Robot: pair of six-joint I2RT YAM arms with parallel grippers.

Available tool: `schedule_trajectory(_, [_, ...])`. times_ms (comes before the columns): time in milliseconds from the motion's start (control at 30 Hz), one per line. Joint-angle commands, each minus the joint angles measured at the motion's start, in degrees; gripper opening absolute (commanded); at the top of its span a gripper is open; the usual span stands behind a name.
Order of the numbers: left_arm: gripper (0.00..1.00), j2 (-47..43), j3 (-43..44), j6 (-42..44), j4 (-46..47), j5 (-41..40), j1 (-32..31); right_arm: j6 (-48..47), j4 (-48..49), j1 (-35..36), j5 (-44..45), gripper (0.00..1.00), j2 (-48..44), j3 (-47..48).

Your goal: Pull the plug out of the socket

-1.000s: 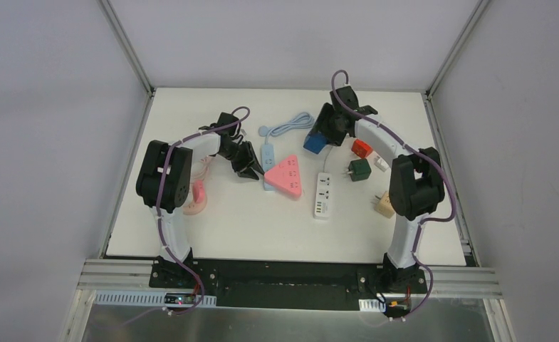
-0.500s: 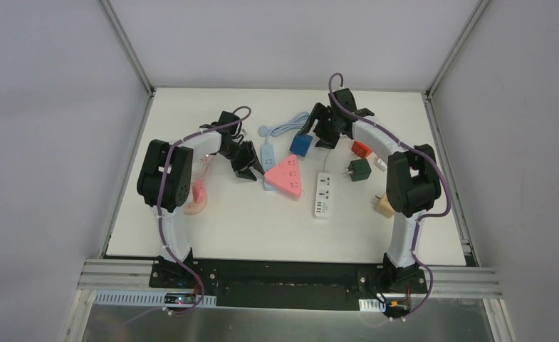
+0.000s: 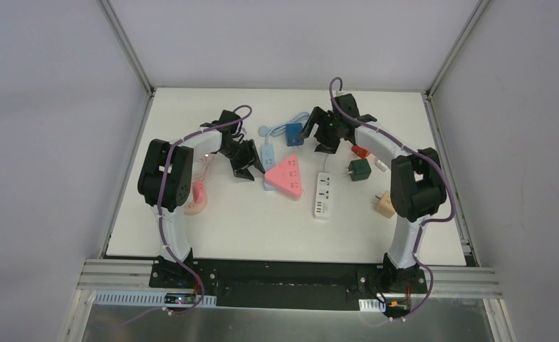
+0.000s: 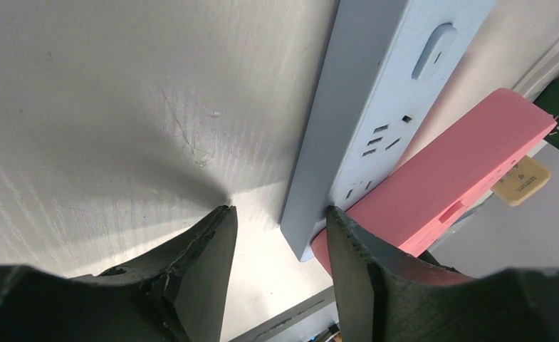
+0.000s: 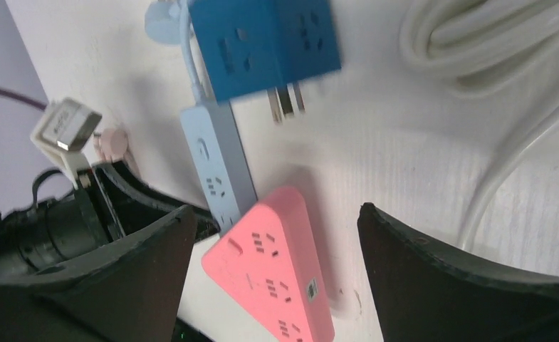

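My right claw (image 5: 274,212) gapes empty, the blue plug (image 5: 262,43) loose near the far edge of the worktop (image 3: 248,228); my left claw (image 4: 280,214) stands half-spread at the end of the pale strip (image 4: 376,107).

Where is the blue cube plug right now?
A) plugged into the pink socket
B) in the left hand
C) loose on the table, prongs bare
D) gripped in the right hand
C: the blue cube plug lies on the table, prongs exposed, beyond the open right hand.
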Motion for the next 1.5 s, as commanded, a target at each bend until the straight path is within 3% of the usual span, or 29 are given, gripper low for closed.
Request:
schedule_trajectory(0, [0.53, -0.32, 1.19, 2.83, 1.6, -1.09, -0.34, -2.74, 5.43, 0.08, -7.92, 0.86, -6.51, -6.63])
schedule_trajectory(100, [0.56, -1.04, 1.29, 3.57, 3.01, -0.08, -0.34, -2.35, 7.37, 0.98, -12.31, 0.86, -6.52, -10.31])
schedule_trajectory(267, [0.57, 0.41, 3.85, 3.2, 2.23, 0.25, -0.34, -1.2, 6.28, 2.91, -17.67, 0.84, -2.57, -8.84])
schedule_trajectory(500, [0.55, 1.27, 4.63, 2.41, 2.26, 0.3, -0.34, -1.38, 3.59, 4.59, -16.61, 0.81, 1.11, -7.2])
schedule_trajectory(700, [0.53, 1.47, 5.5, 1.95, 2.11, 0.24, -0.28, -3.63, 0.56, 5.8, -10.59, 0.8, 0.43, -7.11])
schedule_trajectory(800, [0.46, 2.76, 7.06, 1.27, 1.69, 0.66, -0.3, -4.41, -0.25, 6.56, -9.13, 0.79, -0.19, -7.19])
schedule_trajectory(900, [0.29, 4.17, 8.48, 0.86, -0.31, -0.77, -0.34, -4.32, -0.09, 6.75, -7.7, 0.79, -1.49, -7.61])
schedule_trajectory(1000, [0.2, 4.83, 8.44, 1.74, -2.4, -2.87, -0.34, -3.31, 0.77, 6.71, -6.23, 0.79, -2.51, -7.89])
schedule_trajectory(1200, [0.14, 4.71, 5.28, 4.15, -4.21, -5.0, -0.34, -2.26, 2.31, 6.72, -8.29, 0.77, -0.96, -7.85])
schedule_trajectory(1300, [0.13, 4.82, 4.06, 4.21, -3.92, -4.79, -0.34, -4.35, 7.2, 6.72, -23.04, 0.76, 0.25, -9.26])
schedule_trajectory(1467, [0.12, 5.11, 3.88, 4.02, -3.6, -4.15, -0.38, -4.58, 13.81, 6.71, -23.04, 0.75, 1.64, -11.24])
